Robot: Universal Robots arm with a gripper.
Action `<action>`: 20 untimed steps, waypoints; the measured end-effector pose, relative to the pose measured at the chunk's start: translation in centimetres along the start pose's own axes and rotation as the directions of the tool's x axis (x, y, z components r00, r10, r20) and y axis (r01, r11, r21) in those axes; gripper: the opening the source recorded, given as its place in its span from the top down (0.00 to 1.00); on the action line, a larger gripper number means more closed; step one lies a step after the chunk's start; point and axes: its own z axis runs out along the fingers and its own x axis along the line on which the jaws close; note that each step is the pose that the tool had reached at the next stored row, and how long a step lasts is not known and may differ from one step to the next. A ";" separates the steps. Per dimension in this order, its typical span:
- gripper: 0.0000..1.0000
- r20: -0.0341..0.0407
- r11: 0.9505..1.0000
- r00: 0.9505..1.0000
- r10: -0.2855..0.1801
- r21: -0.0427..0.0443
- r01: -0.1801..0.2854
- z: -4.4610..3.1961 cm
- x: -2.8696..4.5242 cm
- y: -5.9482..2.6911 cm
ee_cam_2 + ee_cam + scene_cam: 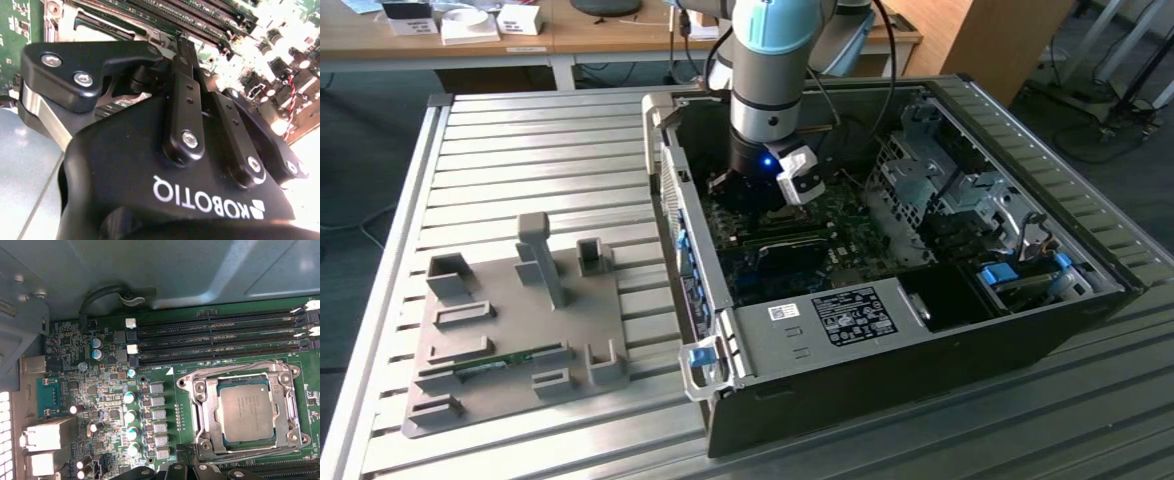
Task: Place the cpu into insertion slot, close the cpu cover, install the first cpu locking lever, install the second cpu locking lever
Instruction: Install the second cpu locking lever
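The cpu point(246, 412), a small square chip with a silvery top, sits in the insertion slot point(296, 439) on the green motherboard. The cpu cover point(210, 415), a silvery frame plate, lies flat around it, with the chip showing through its window. A thin wire lever point(235, 366) runs along the frame's edge. My gripper point(190, 471) is shut with nothing in it, its black fingertips point(175, 470) just short of the socket. In the exterior view the gripper point(754, 195) hangs low inside the black computer case. The second wrist view shows the gripper point(175, 47) from behind, over the board.
Long black memory slots point(215, 335) run beside the socket. The case walls point(670, 200) and a labelled metal box point(854, 315) hem in the arm. A grey fixture plate point(520, 340) stands on the slatted metal table point(520, 140) at the exterior view's left.
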 end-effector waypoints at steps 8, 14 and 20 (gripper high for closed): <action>0.89 0.000 1.000 1.000 0.000 0.000 0.000 -0.60 -0.03 0.03; 0.89 0.000 1.000 1.000 0.000 0.000 0.000 -1.84 -0.10 0.09; 0.89 0.000 1.000 1.000 0.000 0.000 0.000 -2.84 -0.16 0.15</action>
